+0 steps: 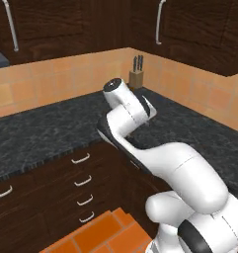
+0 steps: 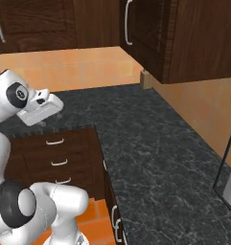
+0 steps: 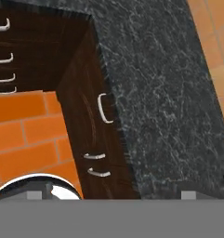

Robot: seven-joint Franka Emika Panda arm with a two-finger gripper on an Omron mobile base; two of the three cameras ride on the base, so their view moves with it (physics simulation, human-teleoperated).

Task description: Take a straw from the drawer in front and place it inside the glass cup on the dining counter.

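Observation:
My gripper [image 3: 112, 195] hangs open over the inner corner of the black speckled counter [image 3: 164, 93] and holds nothing. Its two fingertips [image 3: 34, 195] stand far apart at the bottom of the hand view. Below the counter edge is a shut dark brown drawer [image 3: 88, 109] with a curved silver handle [image 3: 104, 108]. From the right base view the hand [image 2: 40, 109] is above the cabinet corner, at the left. The straw, the glass cup and the dining counter are out of view.
A knife block [image 1: 136, 76] stands in the back corner of the counter. A stack of narrow drawers [image 1: 83, 190] fills the left cabinet run. Upper cabinets [image 2: 184, 38] overhang the counter. The floor [image 1: 100, 234] is orange tile. A dark appliance [image 2: 229, 162] stands at the far right.

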